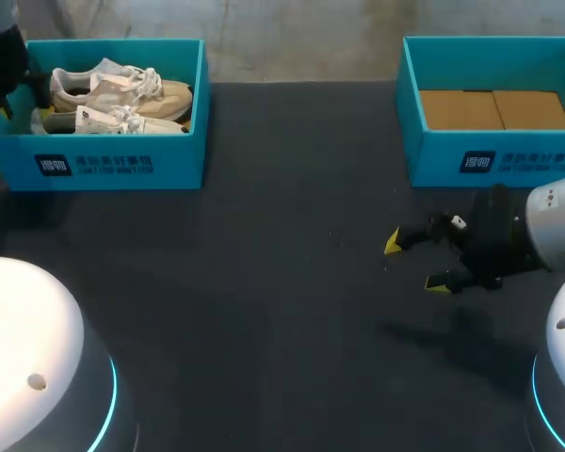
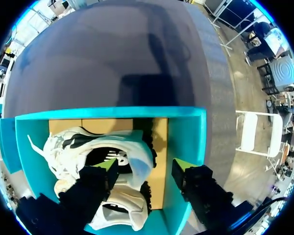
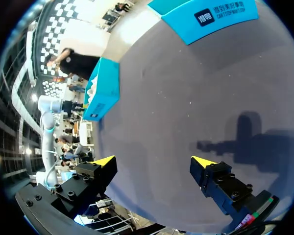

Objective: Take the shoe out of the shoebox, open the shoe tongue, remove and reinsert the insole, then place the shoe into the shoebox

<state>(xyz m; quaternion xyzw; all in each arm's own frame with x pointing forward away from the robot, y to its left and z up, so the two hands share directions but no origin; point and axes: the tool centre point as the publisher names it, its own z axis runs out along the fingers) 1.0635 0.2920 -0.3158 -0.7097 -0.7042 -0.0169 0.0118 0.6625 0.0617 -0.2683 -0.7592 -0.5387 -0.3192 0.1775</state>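
- Table [image 1: 264,282]: a flat, matte, dark grey surface.
- Two open-topped rectangular boxes of teal cardboard stand along its far edge, well apart: the left box [image 1: 122,165] and the right box [image 1: 508,155].
- The right box shows only its bare floor of brown cardboard.
- The left box holds a pair of shoes [image 1: 122,92] lying side by side. They are low cream-and-beige sneakers with soft uppers, white laces and black-edged soles.
- Left arm [image 1: 2,66]: a dark wrist at the outer end of the left box.
- Left jaws: released, hanging over the inside of the left box.
- In the left wrist view, one yellow tip [image 2: 109,164] sits over the white upper of a shoe [image 2: 132,149]. The other tip is above the teal inner wall, just beside the brown floor.
- Most of that shoe lies under and ahead of the jaws, and I cannot tell whether the tip touches it.
- Right jaws: released and spread wide, holding nothing.
- Their yellow tips [image 1: 393,243] hang above bare table in front of the right box, well apart from the shoes.
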